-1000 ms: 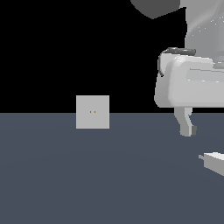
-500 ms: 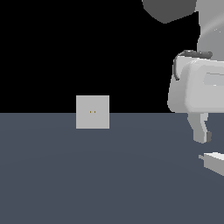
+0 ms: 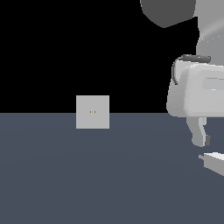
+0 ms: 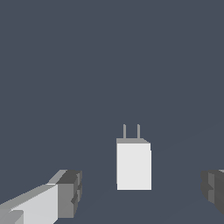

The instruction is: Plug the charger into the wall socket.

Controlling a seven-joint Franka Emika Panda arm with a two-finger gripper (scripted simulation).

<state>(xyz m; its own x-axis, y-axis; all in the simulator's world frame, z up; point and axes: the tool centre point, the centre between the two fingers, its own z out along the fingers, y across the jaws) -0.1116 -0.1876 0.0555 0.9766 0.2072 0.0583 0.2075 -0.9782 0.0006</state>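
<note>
The wall socket (image 3: 92, 112) is a flat light-grey square panel with two tiny yellowish holes, standing upright at the far edge of the dark floor, toward the exterior view's left. The charger (image 4: 134, 165), a small light-grey block with two thin prongs, lies flat on the floor; in the exterior view only its end (image 3: 214, 162) shows at the right edge. My gripper (image 4: 142, 192) hangs above the charger, open, its fingers (image 4: 69, 194) spread wide on either side and touching nothing. In the exterior view one finger (image 3: 199, 133) hangs just above the charger.
The dark grey floor (image 3: 100, 175) stretches between the socket and the charger. The white arm body (image 3: 197, 89) fills the upper part of the exterior view's right.
The arm has shifted toward the exterior view's right and lowered a little, bringing the finger closer over the charger. Socket and charger have not moved.
</note>
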